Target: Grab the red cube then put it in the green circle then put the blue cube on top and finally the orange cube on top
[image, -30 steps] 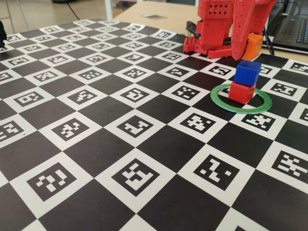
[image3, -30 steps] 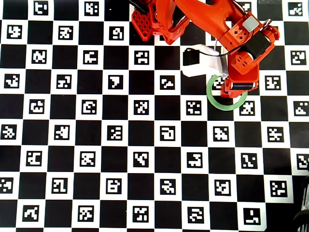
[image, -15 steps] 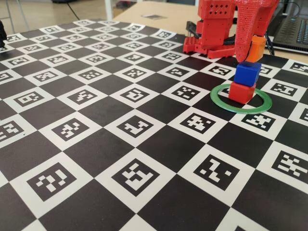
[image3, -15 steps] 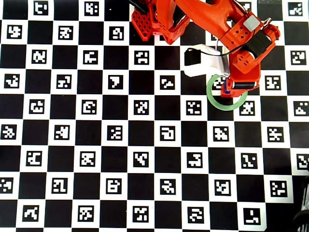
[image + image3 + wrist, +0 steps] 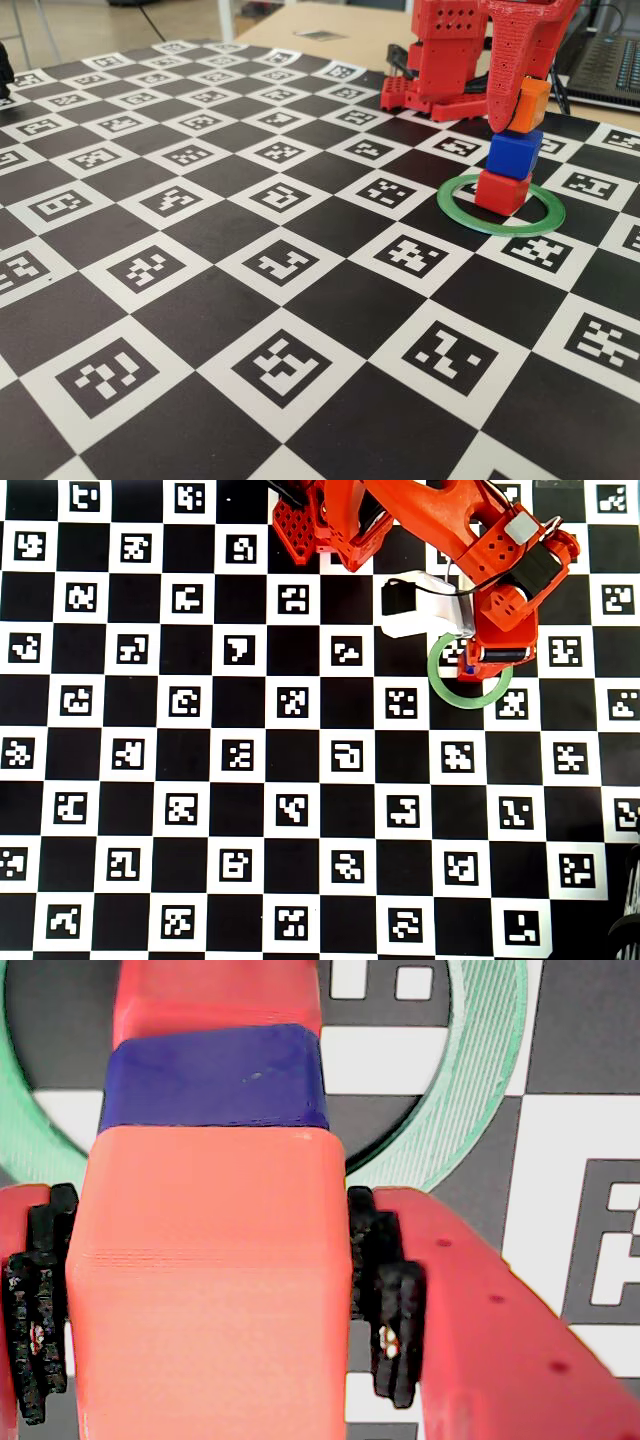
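Orange cube is clamped by the end effector on the blue cube, stacked on the red cube inside the green circle.

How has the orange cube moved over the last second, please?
Yes. In the fixed view the orange cube, held in the tool, has come down a little from just above the blue cube onto its top.
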Controlling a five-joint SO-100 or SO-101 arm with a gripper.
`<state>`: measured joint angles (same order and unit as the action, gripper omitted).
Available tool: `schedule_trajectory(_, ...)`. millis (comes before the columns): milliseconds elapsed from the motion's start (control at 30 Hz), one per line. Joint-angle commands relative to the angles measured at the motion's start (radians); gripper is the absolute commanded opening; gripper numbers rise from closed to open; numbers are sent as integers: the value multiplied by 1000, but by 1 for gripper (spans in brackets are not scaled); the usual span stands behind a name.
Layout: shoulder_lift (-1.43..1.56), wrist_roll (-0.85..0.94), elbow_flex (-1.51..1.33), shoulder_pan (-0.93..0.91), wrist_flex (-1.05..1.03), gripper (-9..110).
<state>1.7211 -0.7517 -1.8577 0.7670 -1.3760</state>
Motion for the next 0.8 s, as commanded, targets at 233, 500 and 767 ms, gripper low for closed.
schedule_trajectory(233, 67, -3, 0, 14, 11, -6)
schedule_trajectory(500, 67, -3, -9, 12, 25, -6)
schedule_trajectory(767, 67, -3, -9, 12, 28, -6)
